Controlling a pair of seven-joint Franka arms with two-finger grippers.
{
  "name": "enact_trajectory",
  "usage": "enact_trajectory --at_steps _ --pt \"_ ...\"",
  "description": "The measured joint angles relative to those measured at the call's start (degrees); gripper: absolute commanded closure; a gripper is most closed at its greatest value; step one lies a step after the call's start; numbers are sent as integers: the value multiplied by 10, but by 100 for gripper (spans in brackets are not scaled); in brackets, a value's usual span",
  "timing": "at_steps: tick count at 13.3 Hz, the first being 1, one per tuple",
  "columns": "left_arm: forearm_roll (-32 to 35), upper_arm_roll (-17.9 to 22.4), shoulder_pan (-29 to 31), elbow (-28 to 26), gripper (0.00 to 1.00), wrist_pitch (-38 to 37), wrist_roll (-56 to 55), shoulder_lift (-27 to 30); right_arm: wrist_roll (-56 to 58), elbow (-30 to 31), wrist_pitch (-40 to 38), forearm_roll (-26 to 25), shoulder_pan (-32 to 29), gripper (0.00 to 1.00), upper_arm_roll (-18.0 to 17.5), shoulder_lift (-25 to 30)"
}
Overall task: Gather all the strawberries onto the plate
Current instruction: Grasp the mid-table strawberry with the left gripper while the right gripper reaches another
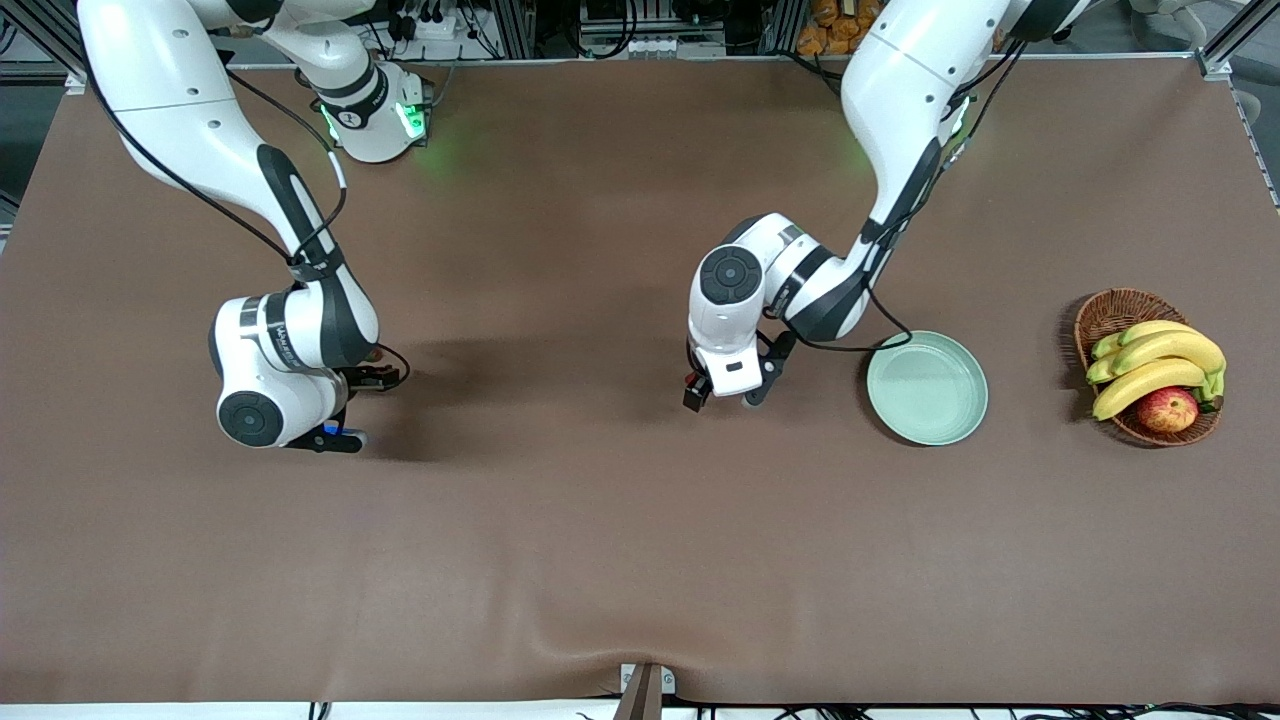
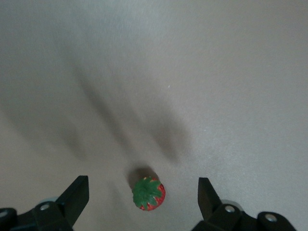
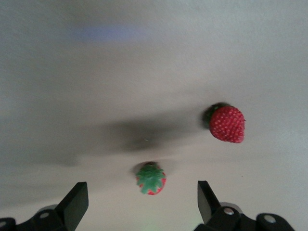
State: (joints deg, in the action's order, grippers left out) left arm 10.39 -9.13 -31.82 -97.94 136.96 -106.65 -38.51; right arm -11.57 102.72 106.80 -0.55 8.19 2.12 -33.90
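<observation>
We see the left gripper (image 1: pixel 728 392) low over the brown table (image 1: pixel 560 560), near the middle of it, just beside the plate (image 1: pixel 928 388) on the side toward the right arm's end. In the left wrist view its two black fingers (image 2: pixel 77 195) stand wide apart with nothing between them but one strawberry (image 2: pixel 148 193), which sits upright on the table with its green cap up, touching neither finger. The gripper holds nothing.

The right gripper (image 1: pixel 345 410) hangs low over the table toward the right arm's end, well apart from the plate. In the right wrist view its fingers (image 3: pixel 76 201) are also spread wide and grip nothing. Between them an upright strawberry (image 3: pixel 150 178) stands with its cap up, and a second strawberry (image 3: pixel 226 123) lies on its side near it, outside the span of the fingers.

The mint-green plate lies toward the left arm's end of the table, with no berry on it. In the front view the arms at least partly cover all three strawberries, so we cannot place them more closely there.

A wicker basket (image 1: pixel 1112 310) near the table edge at the left arm's end holds bananas (image 1: pixel 1155 362) and a red apple (image 1: pixel 1167 409).
</observation>
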Motion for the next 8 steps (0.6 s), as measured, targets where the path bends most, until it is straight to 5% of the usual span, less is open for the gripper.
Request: enact_trajectory --at_steps 5,8 --pt "0 3 -16 0 0 2 -30 -15 38 21 2 0 -25 13 0 0" --pt "0 6 -16 2 18 4 -32 -23 41 28 3 0 -26 18 -3 0"
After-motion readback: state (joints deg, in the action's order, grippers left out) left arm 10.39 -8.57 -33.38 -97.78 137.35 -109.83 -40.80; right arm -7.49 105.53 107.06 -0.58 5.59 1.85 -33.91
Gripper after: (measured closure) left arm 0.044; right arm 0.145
